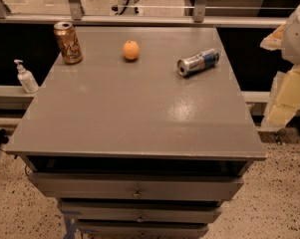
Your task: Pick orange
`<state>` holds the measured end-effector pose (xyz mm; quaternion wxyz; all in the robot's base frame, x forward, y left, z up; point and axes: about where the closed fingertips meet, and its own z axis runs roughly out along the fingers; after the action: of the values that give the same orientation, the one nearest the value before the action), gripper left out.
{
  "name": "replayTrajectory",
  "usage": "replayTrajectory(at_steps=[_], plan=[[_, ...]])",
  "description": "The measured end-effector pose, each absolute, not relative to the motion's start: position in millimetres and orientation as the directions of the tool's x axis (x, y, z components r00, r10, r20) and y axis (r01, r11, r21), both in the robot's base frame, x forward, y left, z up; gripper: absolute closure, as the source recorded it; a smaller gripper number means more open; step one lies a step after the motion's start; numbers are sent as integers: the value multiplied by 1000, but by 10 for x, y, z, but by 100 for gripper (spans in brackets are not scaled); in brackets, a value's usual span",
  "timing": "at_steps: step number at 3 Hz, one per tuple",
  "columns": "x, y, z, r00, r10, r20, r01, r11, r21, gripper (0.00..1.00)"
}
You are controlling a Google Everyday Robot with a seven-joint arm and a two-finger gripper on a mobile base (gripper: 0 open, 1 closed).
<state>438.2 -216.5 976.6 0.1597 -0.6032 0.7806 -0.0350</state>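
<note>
**Camera view: findings**

1. Work surface: a grey drawer cabinet (139, 118) with a flat top. Its stacked drawers show below the front edge. It stands on a speckled floor.

2. Task object: the orange (131, 50) rests on the cabinet top, toward the far edge and slightly left of centre. It sits alone, touching nothing.

3. Neighbouring items:
   - An orange-brown drink can (68, 42) stands upright near the far left corner, well apart from the fruit.
   - A silver and blue can (198, 62) lies on its side to the right of the fruit, its open end toward the camera, also apart from it.
   - A white pump bottle (26, 77) stands on a ledge to the left, off the cabinet.

4. Gripper (289, 76): pale cream and white parts enter at the right edge of the view. They are beyond the cabinet's right side and raised clear of the top, well apart from the orange. Whether the gripper is open or closed cannot be told from this view. Nothing is seen held in it.

5. Progress, as judged: the pick has not begun. The fruit is untouched on the surface. The whole sequence remains: travel leftward across the top, pass over or behind the lying can, descend on the orange, close and lift.

6. Risk, as judged: the lying can sits near a direct path and could roll if clipped. The round fruit could also roll if nudged off-centre.
</note>
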Motion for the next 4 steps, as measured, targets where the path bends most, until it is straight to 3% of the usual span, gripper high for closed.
replayTrajectory(at_steps=[2, 4], plan=[[4681, -2032, 9719, -165, -950, -265, -933, 237, -270, 0], [5820, -1398, 9543, -19, -861, -509, -935, 196, -297, 0]])
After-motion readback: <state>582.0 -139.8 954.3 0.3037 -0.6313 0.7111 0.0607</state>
